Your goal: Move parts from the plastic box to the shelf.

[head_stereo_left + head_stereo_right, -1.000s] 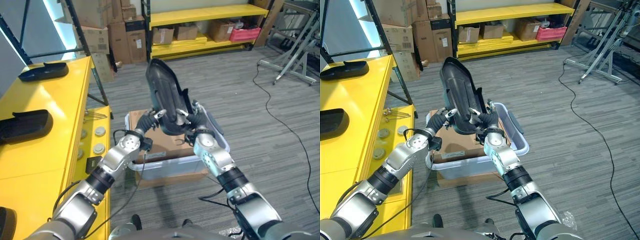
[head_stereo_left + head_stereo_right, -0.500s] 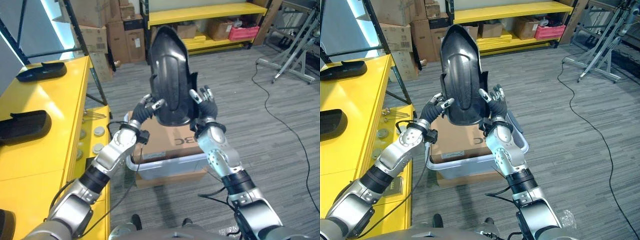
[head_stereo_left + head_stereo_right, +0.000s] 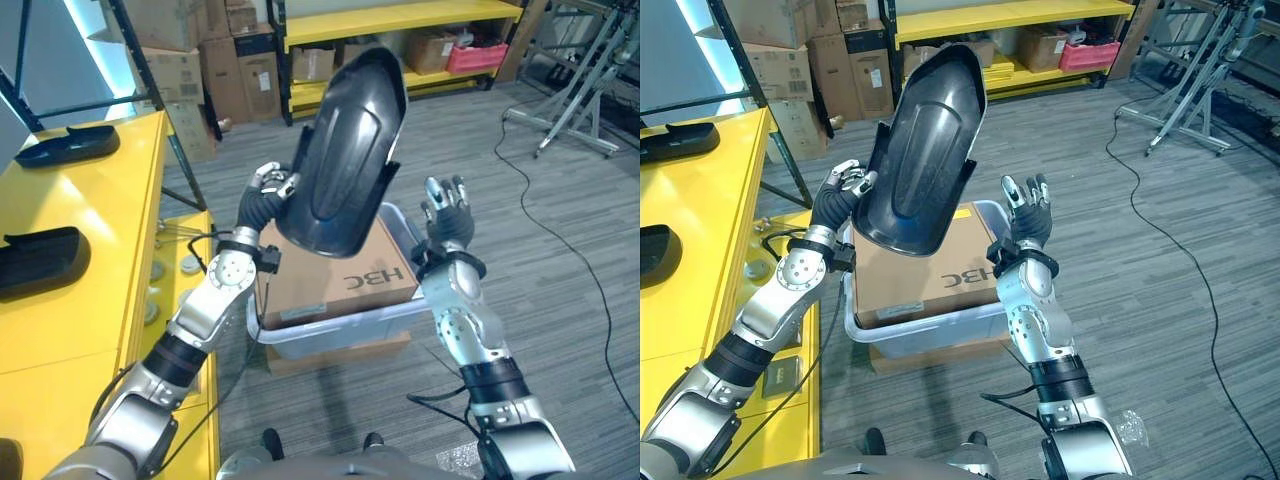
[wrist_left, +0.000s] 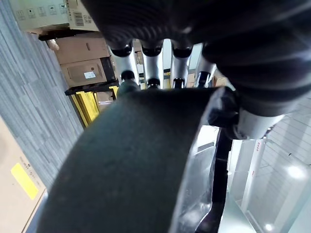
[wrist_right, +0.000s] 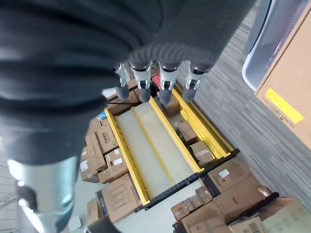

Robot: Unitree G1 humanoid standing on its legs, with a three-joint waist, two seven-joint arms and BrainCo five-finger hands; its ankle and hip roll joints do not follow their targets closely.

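Above the plastic box (image 3: pixel 330 325), left hand (image 3: pixel 265 195) grips part (image 3: pixel 345 155)

You have a glossy black part (image 3: pixel 345 150) in the left hand (image 3: pixel 262 196), whose silver fingers end in dark tips. Below it sits a brown cardboard box (image 3: pixel 340 275) in a translucent bluish-white plastic box (image 3: pixel 330 330). Left of that hand, the shelf (image 3: pixel 80 250) is bright yellow, over grey striped flooring (image 3: pixel 540 260).

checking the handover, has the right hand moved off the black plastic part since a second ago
Yes. The right hand has let go and hangs open to the right of the black plastic part, above the clear plastic box.
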